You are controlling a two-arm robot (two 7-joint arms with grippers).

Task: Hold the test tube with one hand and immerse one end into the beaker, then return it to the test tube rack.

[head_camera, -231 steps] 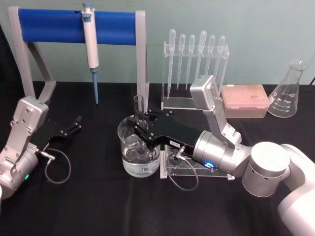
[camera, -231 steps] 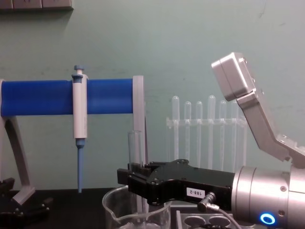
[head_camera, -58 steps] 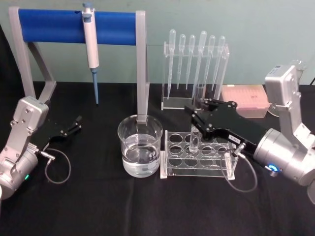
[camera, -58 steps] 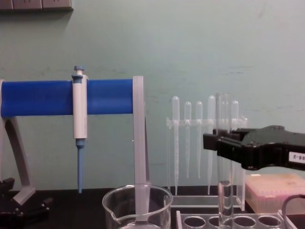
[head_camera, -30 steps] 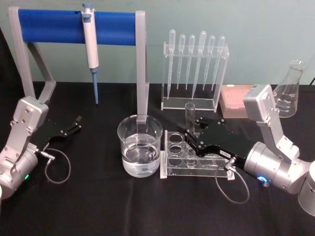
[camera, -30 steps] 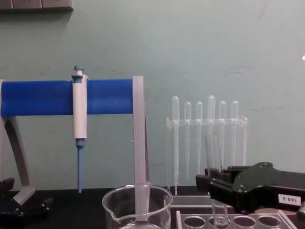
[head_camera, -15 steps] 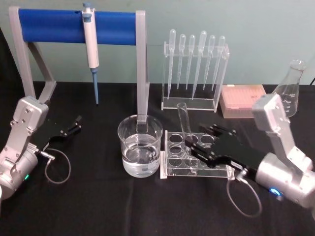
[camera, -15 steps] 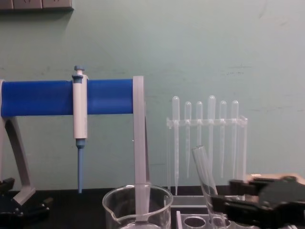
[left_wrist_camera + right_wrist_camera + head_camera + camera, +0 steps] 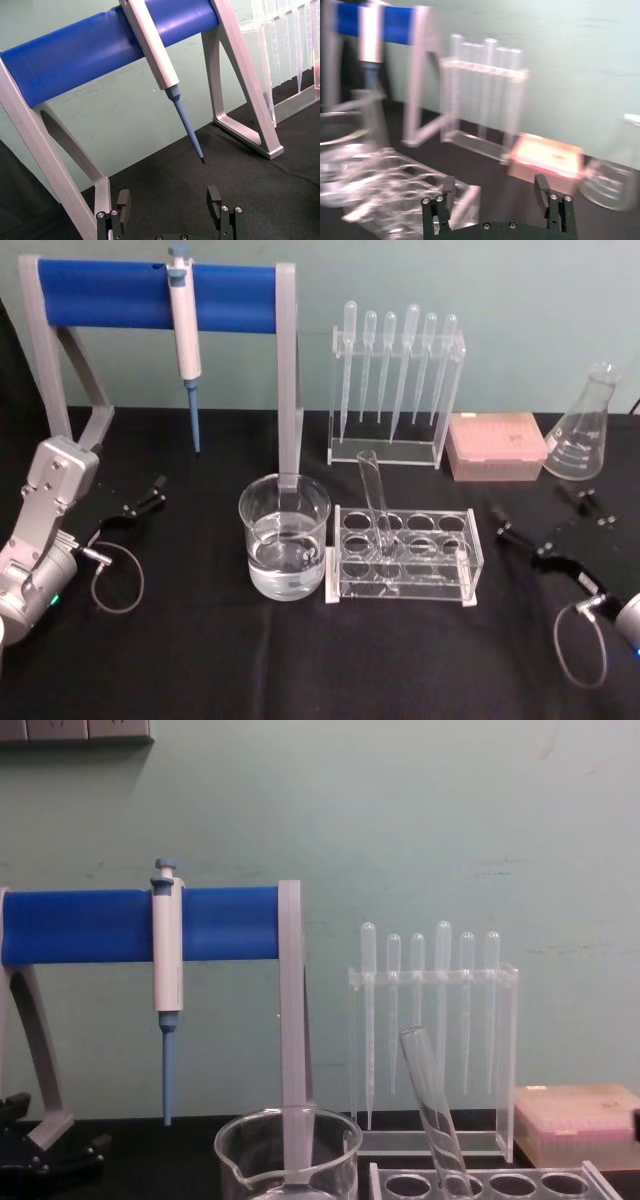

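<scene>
We've got the test tube (image 9: 376,505) sitting in the clear rack (image 9: 403,556), just at 3 o'clock from the beaker (image 9: 284,535), and nothing is gripping it, so by our read the dip is done and only the retreat is left. The worry is the lean — the tube isn't upright, its open top tips toward 11 o'clock, in the direction of the beaker, with the rounded end down in one of the rack's holes. It looks loose in that hole, so we'd guess any bump to the rack or table could rock it further, maybe clink it on the beaker's rim or roll it out, and thin glass wouldn't enjoy that. The right gripper (image 9: 548,523) is well clear at roughly 3 o'clock of the rack, high over the black table (image 9: 200,660), fingers spread wide apart with nothing between them; its wrist view shows the same empty gap, looking back across the rack. Its loose cable (image 9: 578,642) loops off toward 5 o'clock, and we'd keep that from dragging anything if the arm swings. The left gripper (image 9: 138,506) is parked way out at 9 o'clock near the blue-barred stand (image 9: 150,295), also spread open and empty, pointing toward the hanging pipettor (image 9: 155,52).
</scene>
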